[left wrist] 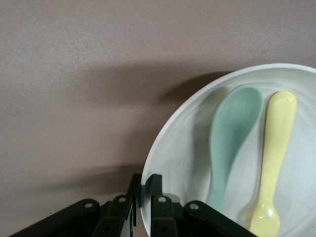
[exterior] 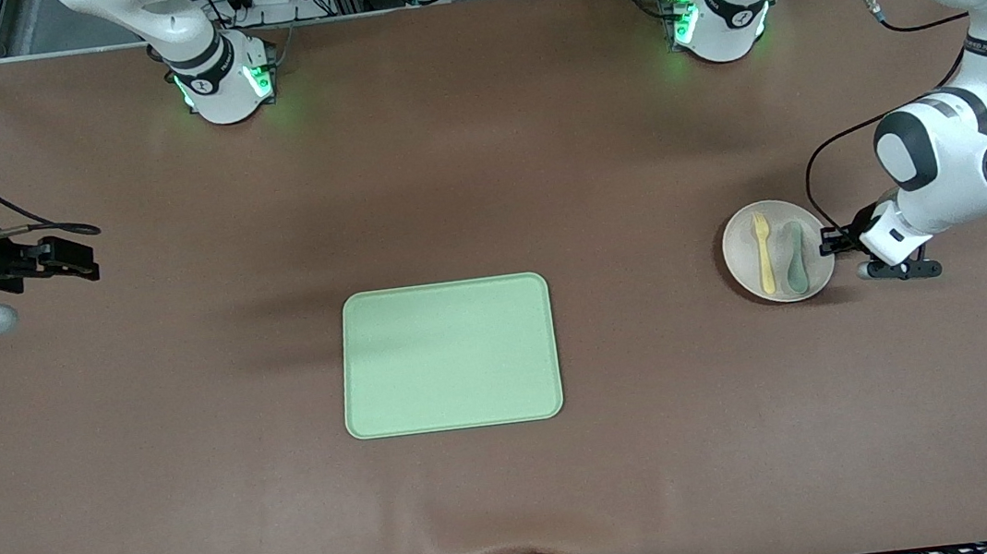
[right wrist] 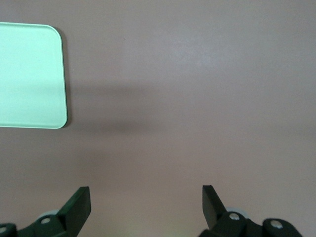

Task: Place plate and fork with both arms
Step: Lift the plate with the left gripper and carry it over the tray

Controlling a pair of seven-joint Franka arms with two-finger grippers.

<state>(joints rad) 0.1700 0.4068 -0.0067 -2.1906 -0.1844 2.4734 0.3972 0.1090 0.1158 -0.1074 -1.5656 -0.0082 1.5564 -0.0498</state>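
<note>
The small off-white plate (exterior: 777,250) lies on the table toward the left arm's end. On it lie the pale-yellow fork (exterior: 763,252) and a grey-green spoon (exterior: 795,257), side by side. My left gripper (exterior: 827,243) is shut on the plate's rim; in the left wrist view its gripper (left wrist: 144,190) pinches the rim of the plate (left wrist: 182,148), one finger outside and one inside, with the spoon (left wrist: 229,143) and the fork (left wrist: 275,158) just past it. My right gripper (exterior: 82,254) is open and empty, waiting above the table at the right arm's end; it shows in the right wrist view (right wrist: 146,200).
A rectangular light-green tray (exterior: 449,355) lies at the table's middle; its corner shows in the right wrist view (right wrist: 32,74). Brown table cover all round. The arms' bases stand along the table's edge farthest from the front camera.
</note>
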